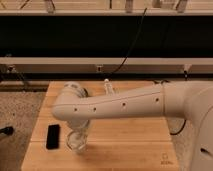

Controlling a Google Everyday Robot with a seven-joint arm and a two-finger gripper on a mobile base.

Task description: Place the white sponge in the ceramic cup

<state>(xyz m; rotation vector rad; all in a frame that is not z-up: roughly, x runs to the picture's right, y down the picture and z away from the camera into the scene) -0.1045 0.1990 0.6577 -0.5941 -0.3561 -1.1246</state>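
Our big white arm (130, 102) reaches from the right across the wooden table (125, 150), and its round elbow hides most of the green bowl (84, 92) at the back. A small white bottle (106, 86) peeks up just behind the arm. A flat black thing like a phone (52, 136) lies near the left side of the table. Our gripper (77, 140) points down near the front, just right of the black thing, right over a small pale round shape that we think is the ceramic cup (76, 144). We cannot tell if the gripper is apart, together, or clamped on something. We cannot see the white sponge on its own; we guess it is at the gripper, over or in the cup. A sponge is light and soft and squashes easily, so we would pinch it gently across its middle. The cup is hard and could tip or crack, so we must not bump it.
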